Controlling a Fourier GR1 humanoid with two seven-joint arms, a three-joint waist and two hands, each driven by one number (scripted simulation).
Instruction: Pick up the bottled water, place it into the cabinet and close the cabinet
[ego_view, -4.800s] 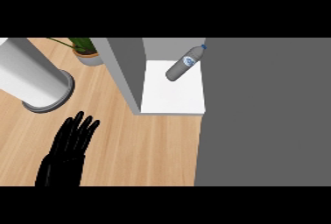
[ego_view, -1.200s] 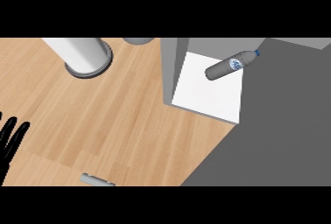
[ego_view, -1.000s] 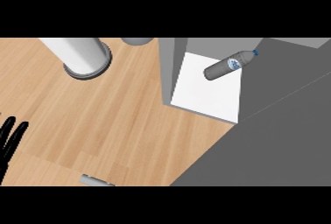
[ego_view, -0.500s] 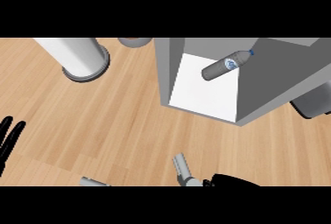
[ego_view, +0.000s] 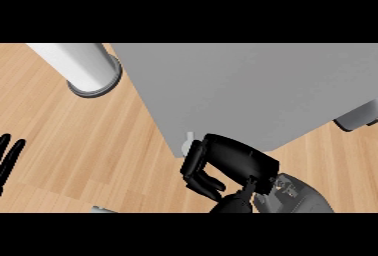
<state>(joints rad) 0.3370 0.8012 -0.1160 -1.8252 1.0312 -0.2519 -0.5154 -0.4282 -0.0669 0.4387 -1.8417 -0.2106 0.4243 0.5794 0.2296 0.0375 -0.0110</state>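
the bottled water is out of my sight; the grey cabinet (ego_view: 251, 95) fills the upper middle of my view, its flat face toward me. my right hand (ego_view: 229, 162) sits at its lower corner, fingers curled by the small pale handle (ego_view: 187, 141), though i can't tell whether they grasp it. my left hand (ego_view: 7, 159) rests open at the left edge. a white cylinder (ego_view: 81, 62) stands on the wooden floor (ego_view: 88, 150).
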